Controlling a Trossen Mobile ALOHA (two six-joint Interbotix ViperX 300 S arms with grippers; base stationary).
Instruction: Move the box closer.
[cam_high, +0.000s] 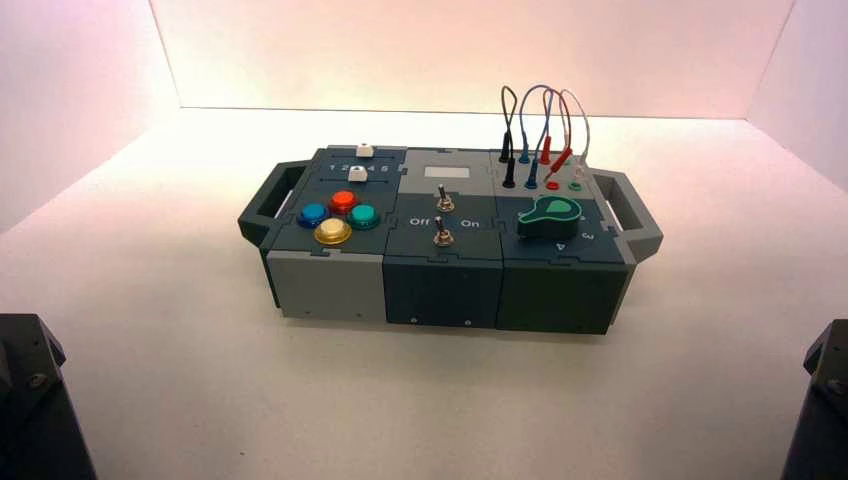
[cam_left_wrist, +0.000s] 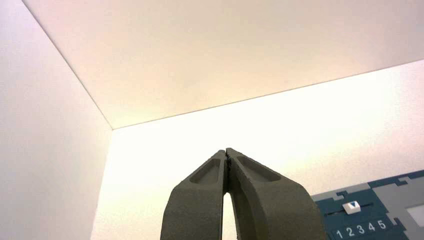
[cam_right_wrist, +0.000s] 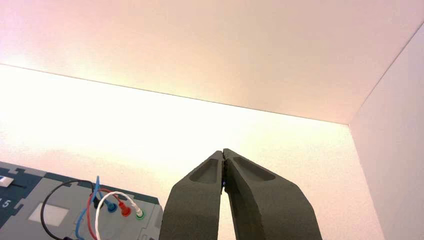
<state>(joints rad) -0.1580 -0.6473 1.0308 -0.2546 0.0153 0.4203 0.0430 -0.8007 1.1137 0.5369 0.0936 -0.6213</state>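
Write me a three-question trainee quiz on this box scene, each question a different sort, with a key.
1. True or false: the left gripper is gripping the box.
2. Multiple choice: which push button sits nearest the box's front edge? A red B blue C yellow D green
3. Fill in: the looped wires plug in at the box's ____ end, by the robot's sides.

Key
1. False. Its jaws are shut on nothing, away from the box; the right gripper is the same.
2. C, the yellow button.
3. Right, behind the green knob.
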